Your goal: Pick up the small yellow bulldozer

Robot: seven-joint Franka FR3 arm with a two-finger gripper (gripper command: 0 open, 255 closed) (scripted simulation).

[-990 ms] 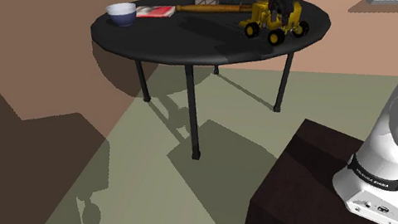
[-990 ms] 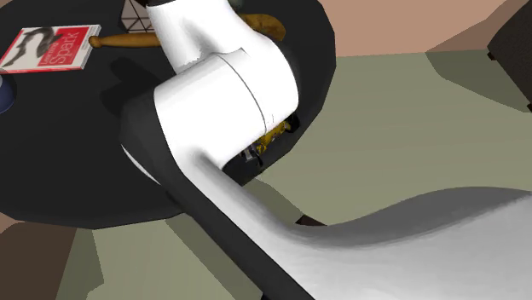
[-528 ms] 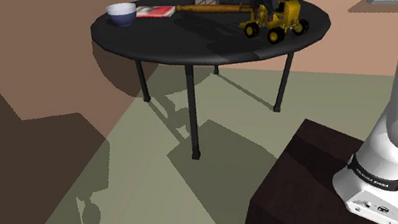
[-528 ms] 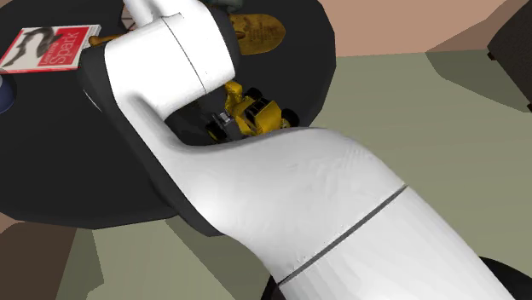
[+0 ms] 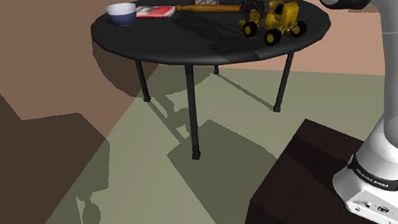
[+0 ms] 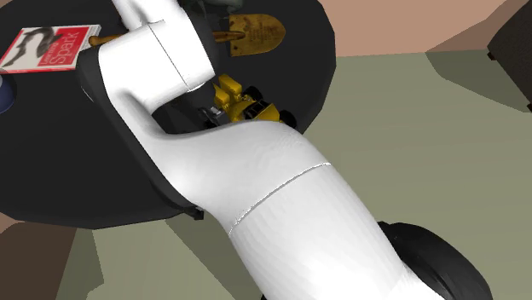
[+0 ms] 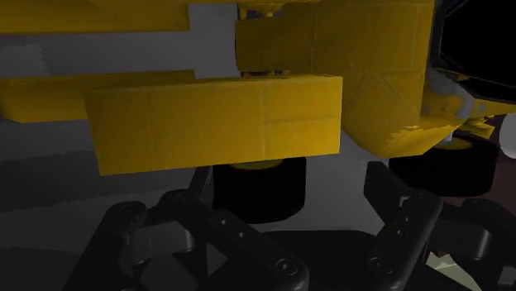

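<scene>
Gripper (image 5: 252, 1) open, hanging just above one end of the yellow bulldozer (image 5: 272, 20) on the round black table (image 5: 168, 41).
In the shoulder view the yellow bulldozer stands on its black wheels near the table's edge on the view's right side, and the gripper is over the end that points to the view's left. In the wrist view the two fingers (image 7: 397, 207) stand apart. One black wheel (image 7: 256, 190) is between them, close to one finger and with a gap to the other, so they clasp nothing. The yellow body is very near to the camera. Farther to the shoulder view's left on the table lie a wooden tool (image 5: 209, 9) with a long handle, a red book (image 5: 155, 11) and a pale bowl (image 5: 121, 13). In the second exterior view the white arm (image 6: 281, 196) covers part of the bulldozer.
</scene>
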